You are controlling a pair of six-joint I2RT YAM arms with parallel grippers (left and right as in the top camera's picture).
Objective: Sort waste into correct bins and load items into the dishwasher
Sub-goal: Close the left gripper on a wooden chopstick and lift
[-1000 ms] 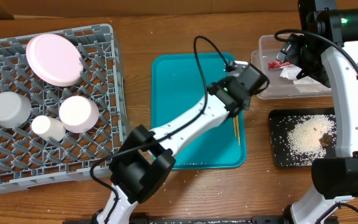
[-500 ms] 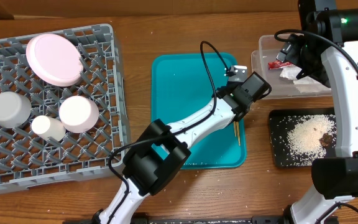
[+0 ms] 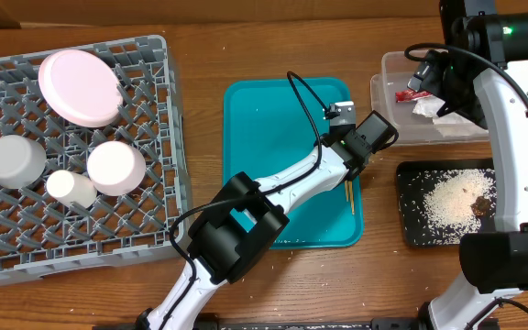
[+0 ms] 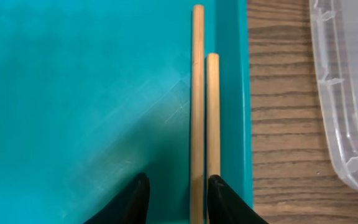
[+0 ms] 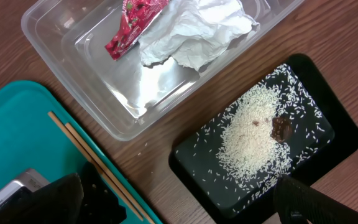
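Note:
Two thin wooden chopsticks (image 4: 197,93) lie side by side along the right rim of the teal tray (image 4: 73,93). My left gripper (image 4: 178,200) is low over their middle. Its jaws stand part open around them with a gap left, and the right fingertip (image 4: 221,198) touches the outer stick. My right gripper (image 5: 185,199) hangs wide open and empty above the bins. The clear tub (image 5: 61,43) holds the red wrapper (image 5: 132,28) and white napkin (image 5: 191,31). The black tray (image 5: 334,143) holds rice (image 5: 250,130) and a brown scrap (image 5: 281,127).
The grey dish rack (image 3: 168,110) at the left holds the pink plate (image 3: 79,87), grey bowl (image 3: 15,160), white dish (image 3: 115,168) and cup (image 3: 70,188). The left arm stretches across the teal tray (image 3: 273,137). The right arm stands over the clear tub (image 3: 388,69).
The left arm's elbow has swung right and its gripper has settled lower over the chopsticks' middle, jaws a little narrower. The right arm has not moved.

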